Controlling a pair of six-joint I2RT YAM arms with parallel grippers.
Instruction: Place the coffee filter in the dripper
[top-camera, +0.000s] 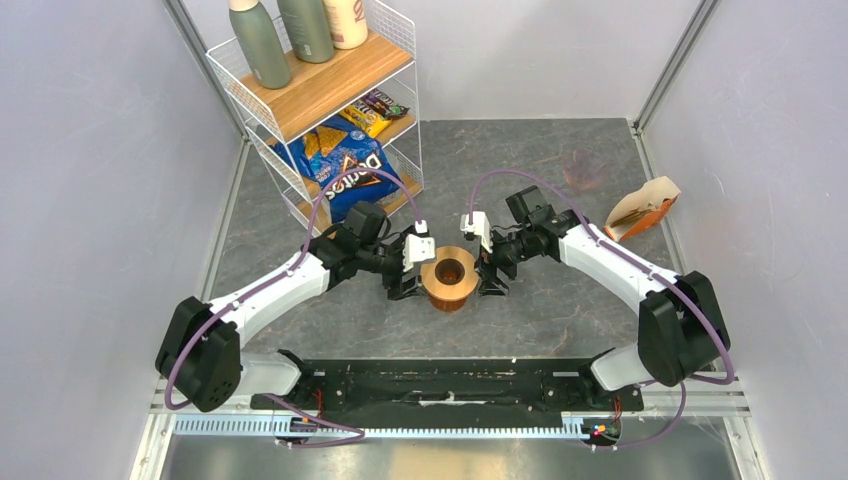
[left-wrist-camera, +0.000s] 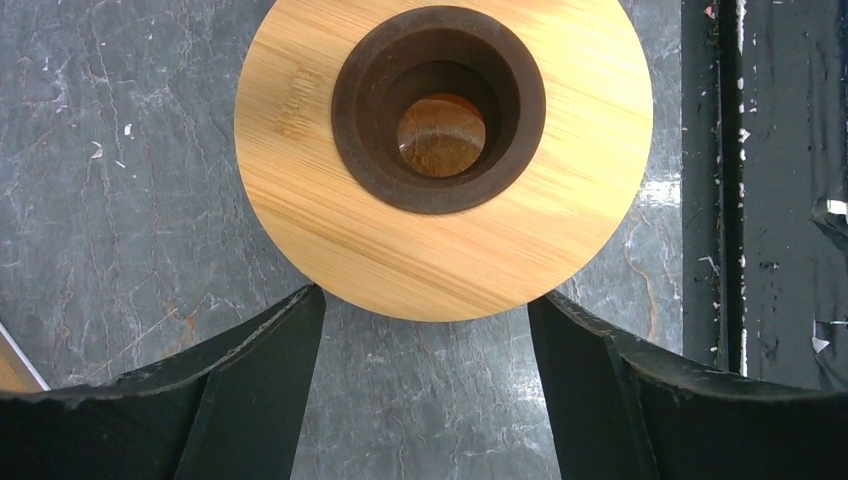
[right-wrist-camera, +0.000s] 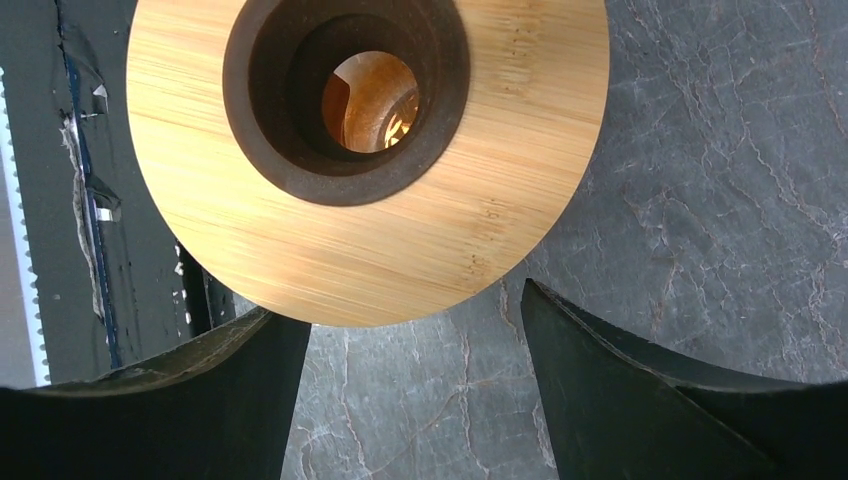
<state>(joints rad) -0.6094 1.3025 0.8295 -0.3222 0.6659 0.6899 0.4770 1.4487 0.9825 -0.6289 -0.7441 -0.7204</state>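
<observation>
From above: found the left gripper (top-camera: 403, 288) and right gripper (top-camera: 492, 284) flanking the wooden ring (top-camera: 431, 277), both empty. Spotted the dripper (top-camera: 583, 172) well apart by the right wall, near the pack of filters (top-camera: 640, 212); could not pick out a single coffee filter.

Left wrist: showed fingers (left-wrist-camera: 255, 390) spread wide just short of the ring, amber beaker (left-wrist-camera: 441, 138) glimpsed through its hole.

Right wrist: likewise wide, gripping nothing.

Risked knocking the ring askew on pulling away, being so close; risked dragging several filters out together, or crumpling thin paper.
</observation>
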